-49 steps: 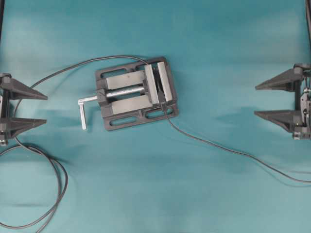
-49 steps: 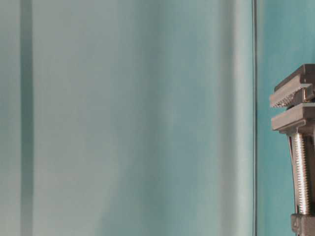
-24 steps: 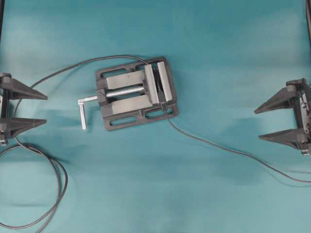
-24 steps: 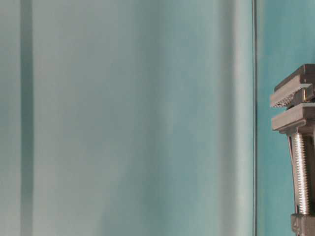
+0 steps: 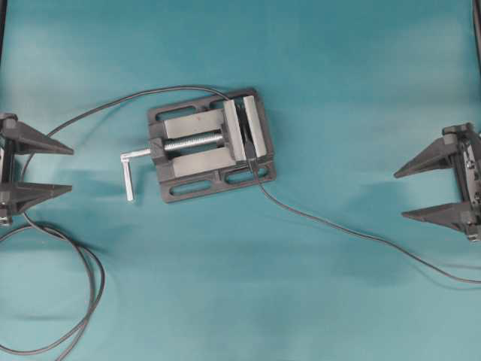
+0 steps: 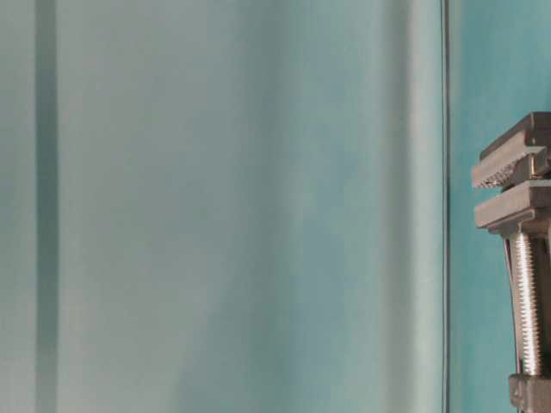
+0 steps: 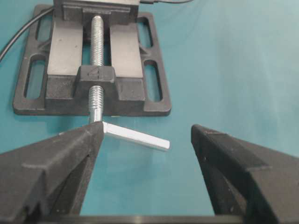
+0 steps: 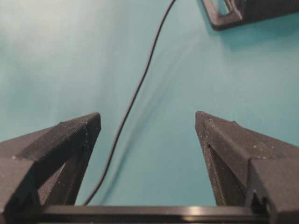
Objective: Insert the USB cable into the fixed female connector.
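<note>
The thin dark grey USB cable (image 5: 338, 226) runs from the right edge of the table to the grey metal vise (image 5: 188, 124). Its plug end reaches the vise jaws and is too small to make out. The female connector sits as a small dark block in the gap between the vise jaws (image 5: 246, 143). My left gripper (image 5: 72, 169) is open and empty, left of the vise handle (image 5: 129, 177). My right gripper (image 5: 399, 195) is open and empty at the far right. In the right wrist view, the right gripper (image 8: 147, 114) is above the thin cable (image 8: 135, 93).
The thicker black cable (image 5: 90, 113) arcs from the vise to the left edge and loops at the lower left (image 5: 94, 293). In the left wrist view, the left gripper (image 7: 147, 128) faces the vise (image 7: 60, 51) and its silver handle (image 7: 135, 137). The vise shows in the table-level view (image 6: 516, 198).
My right gripper has shifted toward the near side of the table and tilted slightly, still open. The left gripper, cables and vise have not moved.
</note>
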